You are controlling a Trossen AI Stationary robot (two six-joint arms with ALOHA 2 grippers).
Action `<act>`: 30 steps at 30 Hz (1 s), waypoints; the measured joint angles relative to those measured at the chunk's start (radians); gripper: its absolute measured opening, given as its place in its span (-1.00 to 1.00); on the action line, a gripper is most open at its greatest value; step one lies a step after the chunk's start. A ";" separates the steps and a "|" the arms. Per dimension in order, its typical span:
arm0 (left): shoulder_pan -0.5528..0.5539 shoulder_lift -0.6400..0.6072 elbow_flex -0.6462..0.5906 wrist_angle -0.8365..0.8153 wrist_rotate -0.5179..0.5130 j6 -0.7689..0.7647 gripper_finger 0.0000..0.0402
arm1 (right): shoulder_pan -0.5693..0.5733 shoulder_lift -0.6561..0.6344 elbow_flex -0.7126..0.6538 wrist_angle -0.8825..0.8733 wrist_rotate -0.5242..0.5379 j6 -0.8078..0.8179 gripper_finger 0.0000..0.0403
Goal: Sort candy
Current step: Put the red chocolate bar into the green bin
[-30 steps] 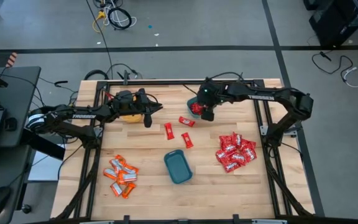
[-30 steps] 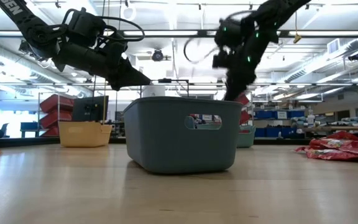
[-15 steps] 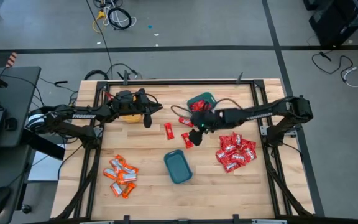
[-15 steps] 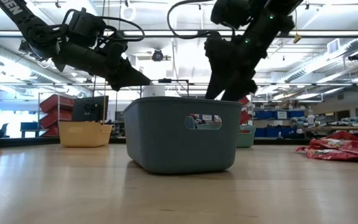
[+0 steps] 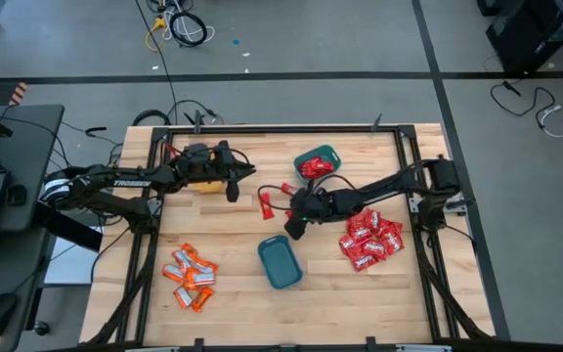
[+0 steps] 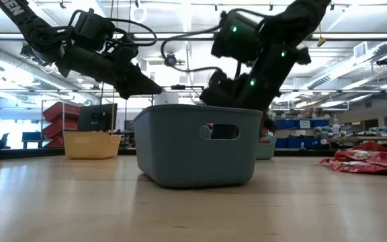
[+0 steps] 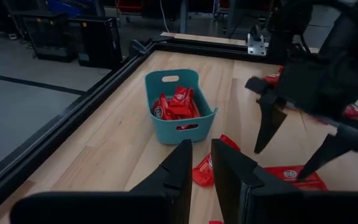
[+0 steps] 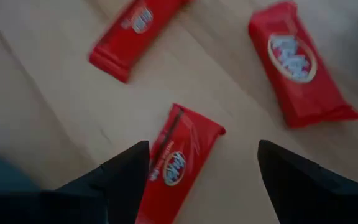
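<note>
Three loose red sweets lie mid-table: a narrow bar (image 8: 138,34), a wider packet (image 8: 300,62) and a packet (image 8: 179,155) that sits between the fingers of my open right gripper (image 8: 207,186). That gripper (image 5: 292,227) points down at the packet; I cannot see a touch. My left gripper (image 5: 231,188) hovers over the table's far left part with a narrow gap between its fingers, holding nothing. A pile of red packets (image 5: 369,238) lies at the right, and orange-and-white packets (image 5: 189,276) at the near left.
A teal bin (image 5: 330,154) at the far middle holds red sweets. An empty teal bin (image 5: 280,262) stands just near of my right gripper. A yellow bin (image 5: 203,176) sits under my left arm. Bare wood lies along the near edge.
My right gripper has swung from above the far teal bin toward the near left and come down over the loose red sweets in the middle of the table. The left arm has kept still.
</note>
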 joint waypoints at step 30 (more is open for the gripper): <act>-0.003 0.000 0.000 -0.002 -0.006 0.001 -0.70 | -0.079 -0.179 0.000 -0.080 -0.023 -0.387 -0.78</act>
